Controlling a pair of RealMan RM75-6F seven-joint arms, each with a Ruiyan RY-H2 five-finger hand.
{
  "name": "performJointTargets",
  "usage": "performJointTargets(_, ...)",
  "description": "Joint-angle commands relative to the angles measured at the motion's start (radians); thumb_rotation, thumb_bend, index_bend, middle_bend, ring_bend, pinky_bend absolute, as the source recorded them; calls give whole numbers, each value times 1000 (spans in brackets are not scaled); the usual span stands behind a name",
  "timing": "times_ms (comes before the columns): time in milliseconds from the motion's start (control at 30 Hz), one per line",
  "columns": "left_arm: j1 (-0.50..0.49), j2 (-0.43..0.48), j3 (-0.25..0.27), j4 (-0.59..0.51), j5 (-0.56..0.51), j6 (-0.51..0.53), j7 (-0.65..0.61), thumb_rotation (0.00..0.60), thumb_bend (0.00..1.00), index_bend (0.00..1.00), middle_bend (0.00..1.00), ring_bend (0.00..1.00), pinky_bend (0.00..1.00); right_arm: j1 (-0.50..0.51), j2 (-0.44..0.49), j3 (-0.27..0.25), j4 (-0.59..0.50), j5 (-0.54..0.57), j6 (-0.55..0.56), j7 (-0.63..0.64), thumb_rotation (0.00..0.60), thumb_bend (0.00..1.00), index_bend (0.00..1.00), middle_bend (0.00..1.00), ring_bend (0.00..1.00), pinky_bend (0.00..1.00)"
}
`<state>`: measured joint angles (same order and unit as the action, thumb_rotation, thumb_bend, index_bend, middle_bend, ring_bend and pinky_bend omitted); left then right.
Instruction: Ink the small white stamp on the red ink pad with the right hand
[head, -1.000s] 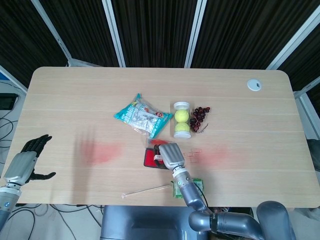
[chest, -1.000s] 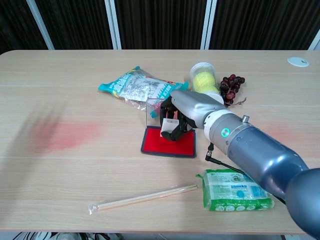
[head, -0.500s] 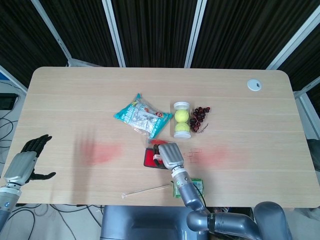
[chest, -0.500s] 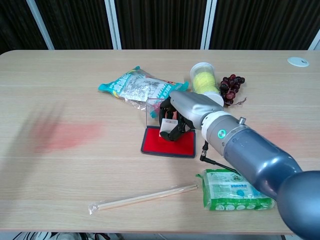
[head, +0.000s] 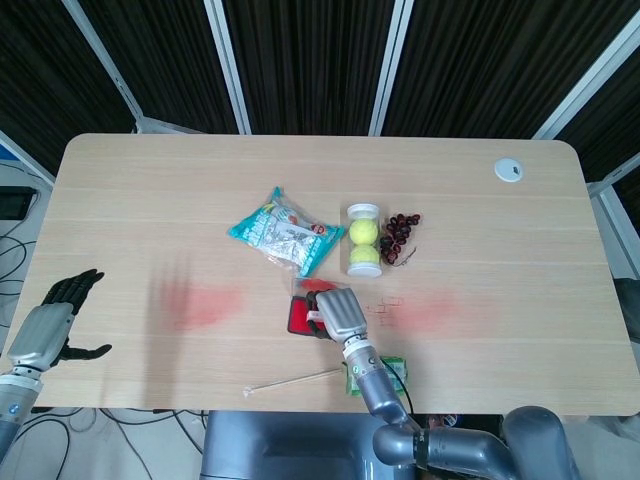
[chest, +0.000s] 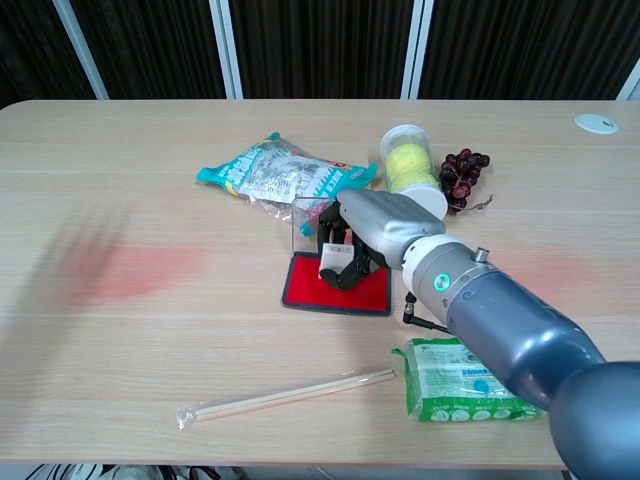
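The red ink pad (chest: 335, 287) lies flat near the table's middle, its clear lid (chest: 306, 217) standing up behind it. My right hand (chest: 362, 233) holds the small white stamp (chest: 333, 261) with its lower end down on the pad's red surface. From the head view the right hand (head: 337, 313) covers most of the ink pad (head: 298, 317) and hides most of the stamp. My left hand (head: 58, 318) hovers open over the table's left front part, far from the pad.
A teal snack bag (chest: 281, 176) lies behind the pad. A tube of tennis balls (chest: 409, 161) and dark grapes (chest: 462, 171) sit at the back right. A green packet (chest: 468, 380) and wrapped chopsticks (chest: 290, 395) lie near the front edge. A cable grommet (head: 508, 169) is far right.
My right hand has shifted slightly down over the pad, still holding the stamp on it. The left hand has not moved.
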<state>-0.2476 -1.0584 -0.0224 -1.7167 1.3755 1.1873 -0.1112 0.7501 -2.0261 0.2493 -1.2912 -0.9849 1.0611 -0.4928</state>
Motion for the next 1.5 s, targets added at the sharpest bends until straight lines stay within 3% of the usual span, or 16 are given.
performJointTargets(33,0,0,0,1,1,0,1,600,38,0,0,0,0,-3,15,4,-24,-15,8,5,600,611,778,651,557,586)
performJointTargets(367,2,-2,0,2,4,6,4,600,38,0,0,0,0,-31,107,11,-150,-71,68,-3,600,611,778,650,557,586)
performJointTargets(600,8,-8,-2,-1,8,25,7,600,38,0,0,0,0,-121,250,-56,-252,-147,143,36,600,612,778,650,557,585)
performJointTargets(800,13,-14,-2,2,11,39,25,600,38,0,0,0,0,-174,294,-79,-223,-160,157,121,600,612,778,649,556,585)
performJointTargets(1033,20,-24,-3,1,9,56,55,600,38,0,0,0,0,-195,253,-78,-116,-170,138,222,600,611,778,649,556,585)
performJointTargets(1500,21,-26,-7,2,2,56,57,600,38,0,0,0,0,-198,214,-45,-29,-152,114,265,600,595,778,624,538,577)
